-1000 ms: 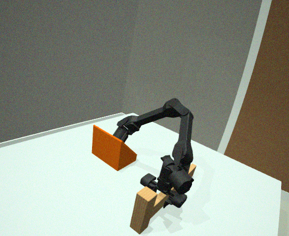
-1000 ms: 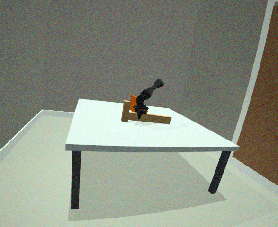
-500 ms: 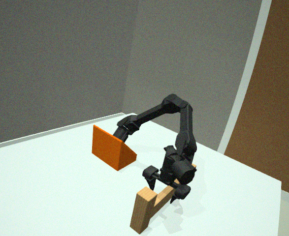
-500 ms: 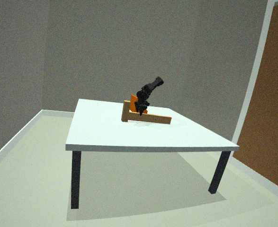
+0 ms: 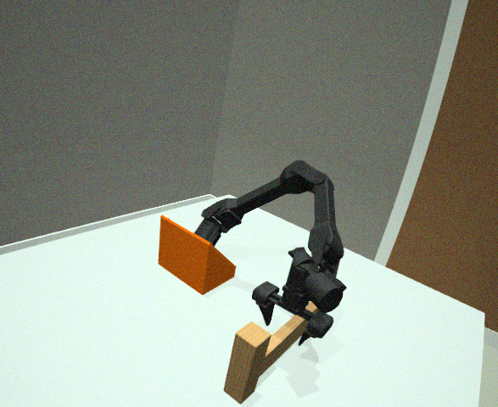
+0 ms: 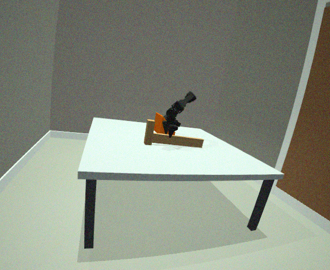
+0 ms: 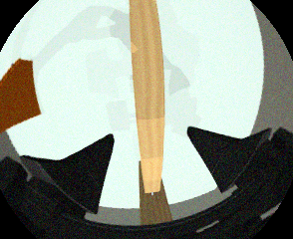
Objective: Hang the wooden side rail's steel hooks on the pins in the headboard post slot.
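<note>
The wooden side rail [image 5: 294, 328] [image 6: 185, 140] [image 7: 147, 75] runs from the upright headboard post [image 5: 242, 365] [image 6: 149, 132] [image 7: 156, 211] and meets its inner face. The rail's near end sits higher than the post's foot. Its far end is low, at the table top. The hooks, pins and slot are hidden; only a tiny pale speck shows at the joint in the wrist view. My gripper [image 5: 283, 334] [image 6: 168, 134] [image 7: 152, 133] is open, with one finger on each side of the rail near the post and the tips at about its top edge. Both fingers stand clear of the wood.
An orange wedge-shaped block [image 5: 182, 253] [image 6: 159, 123] [image 7: 17, 100] stands on the white table [image 5: 86, 315] [image 6: 115, 160] in front of the arm's base. In the top view it is behind and left of the post. The table's right edge lies beyond the rail.
</note>
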`<action>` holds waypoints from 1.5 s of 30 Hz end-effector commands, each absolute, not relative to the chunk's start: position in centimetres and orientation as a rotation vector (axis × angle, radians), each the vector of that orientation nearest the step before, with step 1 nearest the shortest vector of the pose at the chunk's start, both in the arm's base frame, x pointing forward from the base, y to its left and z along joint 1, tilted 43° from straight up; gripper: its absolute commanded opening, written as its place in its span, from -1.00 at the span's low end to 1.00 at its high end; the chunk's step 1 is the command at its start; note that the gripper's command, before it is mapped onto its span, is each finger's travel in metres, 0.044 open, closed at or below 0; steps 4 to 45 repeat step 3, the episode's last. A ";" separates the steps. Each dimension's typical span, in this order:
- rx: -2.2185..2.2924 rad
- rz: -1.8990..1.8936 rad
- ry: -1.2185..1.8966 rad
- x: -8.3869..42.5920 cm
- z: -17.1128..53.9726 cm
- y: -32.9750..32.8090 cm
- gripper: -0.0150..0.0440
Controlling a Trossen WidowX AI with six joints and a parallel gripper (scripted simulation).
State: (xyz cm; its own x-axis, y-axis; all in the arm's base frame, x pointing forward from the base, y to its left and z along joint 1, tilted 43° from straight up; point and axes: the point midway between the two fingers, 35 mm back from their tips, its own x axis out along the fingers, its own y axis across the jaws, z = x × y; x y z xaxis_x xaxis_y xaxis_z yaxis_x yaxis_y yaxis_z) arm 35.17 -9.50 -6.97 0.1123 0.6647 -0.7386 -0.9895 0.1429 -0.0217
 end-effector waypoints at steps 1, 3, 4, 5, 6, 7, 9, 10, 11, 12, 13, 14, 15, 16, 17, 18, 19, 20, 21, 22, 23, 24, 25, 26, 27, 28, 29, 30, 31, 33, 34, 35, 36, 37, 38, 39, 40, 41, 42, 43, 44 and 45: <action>-0.608 1.331 0.666 35.2 -7.0 -9.5 1.00; -0.608 1.331 0.666 35.2 -7.0 -9.5 1.00; -0.608 1.331 0.666 35.2 -7.0 -9.5 1.00; -0.608 1.331 0.666 35.2 -7.0 -9.5 1.00; -0.608 1.331 0.666 35.2 -7.0 -9.5 1.00; -0.608 1.331 0.666 35.2 -7.0 -9.5 1.00; -0.608 1.331 0.666 35.2 -7.0 -9.5 1.00; -0.608 1.331 0.666 35.2 -7.0 -9.5 1.00; -0.608 1.331 0.666 35.2 -7.0 -9.5 1.00; -0.608 1.331 0.666 35.2 -7.0 -9.5 1.00; -0.608 1.331 0.666 35.2 -7.0 -9.5 1.00; -0.608 1.331 0.666 35.2 -7.0 -9.5 1.00; -0.608 1.331 0.666 35.2 -7.0 -9.5 1.00; -0.608 1.331 0.666 35.2 -7.0 -9.5 1.00; -0.608 1.331 0.666 35.2 -7.0 -9.5 1.00; -0.608 1.331 0.666 35.2 -7.0 -9.5 1.00; -0.608 1.331 0.666 35.2 -7.0 -9.5 1.00; -0.608 1.331 0.666 35.2 -7.0 -9.5 1.00; -0.608 1.331 0.666 35.2 -7.0 -9.5 1.00; -0.608 1.331 0.666 35.2 -7.0 -9.5 1.00; -0.608 1.331 0.666 35.2 -7.0 -9.5 1.00; -0.608 1.331 0.666 35.2 -7.0 -9.5 1.00; -0.608 1.331 0.666 35.2 -7.0 -9.5 1.00; -0.608 1.331 0.666 35.2 -7.0 -9.5 1.00; -0.608 1.331 0.666 35.2 -7.0 -9.5 1.00; -0.608 1.331 0.666 35.2 -7.0 -9.5 1.00; -0.608 1.331 0.666 35.2 -7.0 -9.5 1.00; -0.608 1.331 0.666 35.2 -7.0 -9.5 1.00; -0.608 1.331 0.666 35.2 -7.0 -9.5 1.00; -0.608 1.331 0.666 35.2 -7.0 -9.5 1.00; -0.608 1.331 0.666 35.2 -7.0 -9.5 1.00; -0.608 1.331 0.666 35.2 -7.0 -9.5 1.00; -0.608 1.331 0.666 35.2 -7.0 -9.5 1.00; -0.608 1.331 0.666 35.2 -7.0 -9.5 1.00; -0.608 1.331 0.666 35.2 -7.0 -9.5 1.00; -0.608 1.331 0.666 35.2 -7.0 -9.5 1.00; -0.608 1.331 0.666 35.2 -7.0 -9.5 1.00; -0.608 1.331 0.666 35.2 -7.0 -9.5 1.00; -0.608 1.331 0.666 35.2 -7.0 -9.5 1.00; -0.608 1.331 0.666 35.2 -7.0 -9.5 1.00; -0.608 1.331 0.666 35.2 -7.0 -9.5 1.00; -0.608 1.331 0.666 35.2 -7.0 -9.5 1.00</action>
